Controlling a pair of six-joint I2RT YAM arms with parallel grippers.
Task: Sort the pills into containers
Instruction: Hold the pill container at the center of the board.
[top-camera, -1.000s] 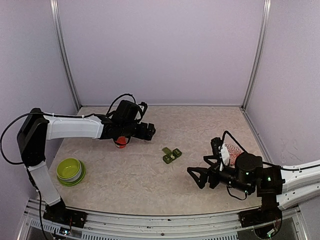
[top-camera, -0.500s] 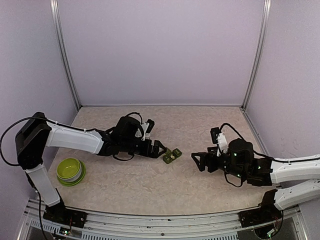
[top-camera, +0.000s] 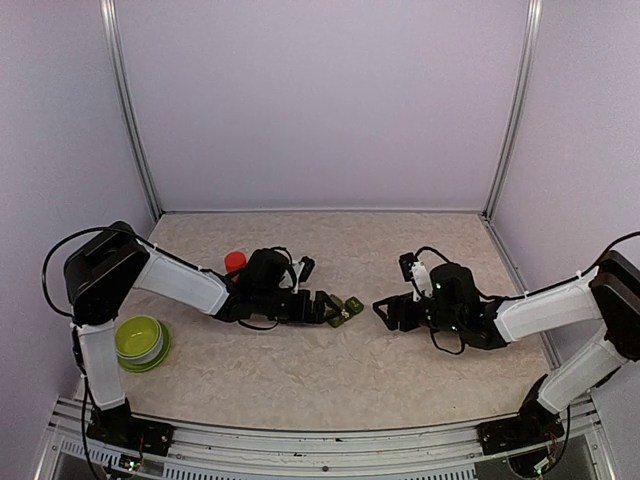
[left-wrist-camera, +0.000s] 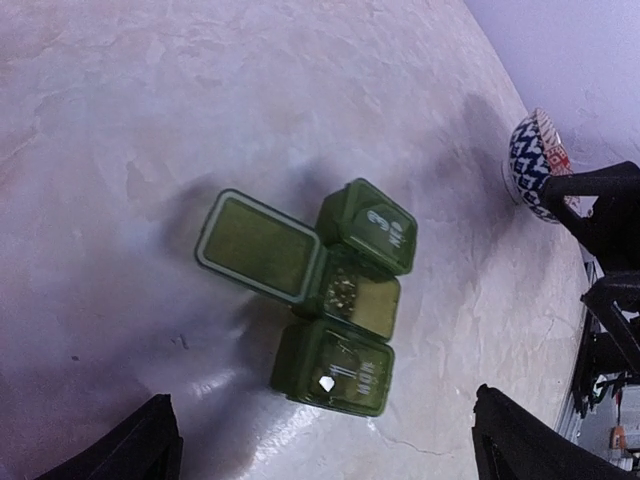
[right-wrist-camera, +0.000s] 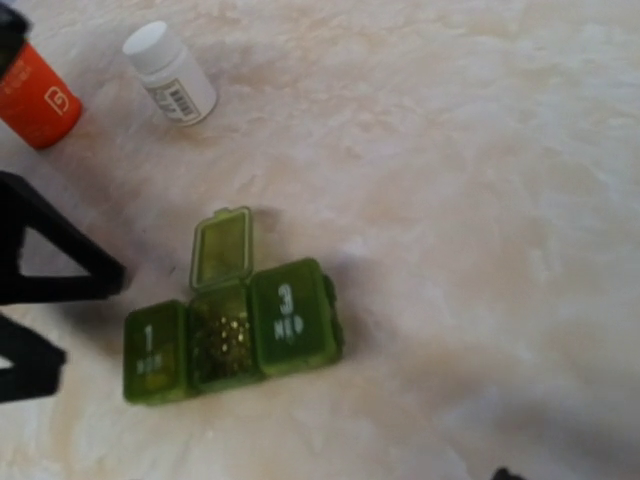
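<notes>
The containers (top-camera: 345, 311) are a dark green strip of three joined compartments on the table. In the left wrist view (left-wrist-camera: 345, 305) the lids marked 1 and 3 are shut. The middle lid (left-wrist-camera: 258, 246) is flipped open over small yellowish pills (right-wrist-camera: 222, 335). A small white glint shows on lid 1. My left gripper (top-camera: 322, 310) is open and empty just left of the strip, its fingertips (left-wrist-camera: 150, 440) wide apart at the strip's near end. My right gripper (top-camera: 383, 313) is open and empty just right of the strip, not touching it.
A red bottle (top-camera: 235, 262) stands behind my left arm, with a small white bottle (right-wrist-camera: 170, 72) standing next to it. A lime-green bowl (top-camera: 140, 342) sits at the left front. A blue-and-white patterned object (left-wrist-camera: 535, 160) lies behind my right gripper.
My left arm has lowered and edged right up to the strip, uncovering the red bottle. My right gripper has moved away from me on the strip's other side.
</notes>
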